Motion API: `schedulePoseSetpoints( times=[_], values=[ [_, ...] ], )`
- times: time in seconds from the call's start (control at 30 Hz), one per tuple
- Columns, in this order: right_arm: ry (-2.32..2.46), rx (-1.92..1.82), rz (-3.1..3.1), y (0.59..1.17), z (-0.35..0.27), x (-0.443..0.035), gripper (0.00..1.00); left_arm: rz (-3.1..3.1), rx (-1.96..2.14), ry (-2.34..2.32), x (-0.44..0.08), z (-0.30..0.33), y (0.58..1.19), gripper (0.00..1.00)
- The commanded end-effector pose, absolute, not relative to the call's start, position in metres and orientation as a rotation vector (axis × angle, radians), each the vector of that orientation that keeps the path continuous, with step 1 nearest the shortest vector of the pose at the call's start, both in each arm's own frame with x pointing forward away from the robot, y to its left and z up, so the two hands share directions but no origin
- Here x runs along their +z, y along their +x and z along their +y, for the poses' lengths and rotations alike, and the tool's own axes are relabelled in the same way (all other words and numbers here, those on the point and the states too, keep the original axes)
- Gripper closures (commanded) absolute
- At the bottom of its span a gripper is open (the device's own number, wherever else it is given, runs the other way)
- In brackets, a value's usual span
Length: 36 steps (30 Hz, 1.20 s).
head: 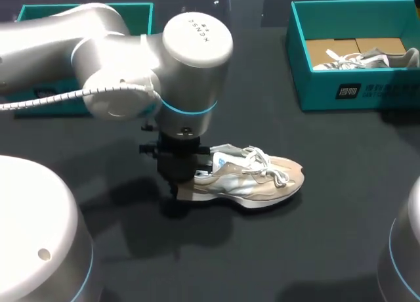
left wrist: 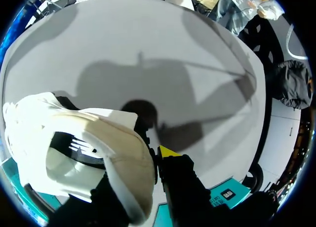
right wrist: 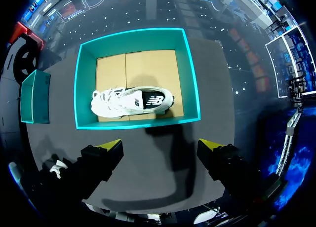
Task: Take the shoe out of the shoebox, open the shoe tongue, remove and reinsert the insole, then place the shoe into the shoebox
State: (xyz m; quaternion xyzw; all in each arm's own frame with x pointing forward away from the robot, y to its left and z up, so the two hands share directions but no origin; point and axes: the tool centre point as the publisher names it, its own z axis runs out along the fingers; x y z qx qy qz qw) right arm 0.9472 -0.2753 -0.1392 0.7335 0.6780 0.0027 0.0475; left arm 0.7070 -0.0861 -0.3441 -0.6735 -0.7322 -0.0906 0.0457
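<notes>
Left claw (head: 178, 184) clamped on the beige sneaker (head: 259, 182) heel, table (head: 341, 210) centre; right claw (right wrist: 160, 147) wide over shoebox (right wrist: 193, 84). Next, likely: left releases heel.

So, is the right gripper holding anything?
No, the right gripper is open and empty, with the shoebox and its shoe ahead of it.

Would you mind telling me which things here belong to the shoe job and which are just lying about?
Belonging to the job:
beige shoe on the table
left claw, at the shoe's heel
teal shoebox
right claw, open
second teal box at the table's far left

Just lying about:
white shoe inside the shoebox
</notes>
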Motion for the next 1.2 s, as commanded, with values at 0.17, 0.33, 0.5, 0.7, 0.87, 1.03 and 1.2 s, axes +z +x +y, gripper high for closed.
schedulePoseSetpoints(
  times=[0.17,0.33,0.5,0.7,0.87,1.03,1.2],
  values=[
    [2.237,0.007,2.067,0.947,-0.275,-0.139,0.00,-2.210,-0.294,-2.064,-0.367,-0.094,0.706,1.00],
    [2.237,0.007,2.067,0.947,-0.275,-0.139,0.00,-2.206,-0.290,-2.068,-0.375,-0.095,0.706,1.00],
    [2.237,0.007,2.067,0.947,-0.275,-0.139,0.00,-2.194,-0.286,-2.074,-0.382,-0.095,0.705,1.00],
    [2.237,0.007,2.067,0.947,-0.275,-0.139,0.00,-2.177,-0.284,-2.090,-0.389,-0.093,0.705,1.00],
    [2.237,0.007,2.067,0.947,-0.275,-0.139,0.00,-2.172,-0.271,-2.111,-0.392,-0.092,0.704,0.85],
    [2.237,0.007,2.067,0.947,-0.275,-0.139,0.00,-2.231,-0.228,-2.141,-0.369,-0.088,0.702,0.00],
    [2.237,0.007,2.067,0.947,-0.275,-0.139,0.00,-2.330,-0.174,-2.162,-0.331,-0.086,0.697,0.00]
  ],
)
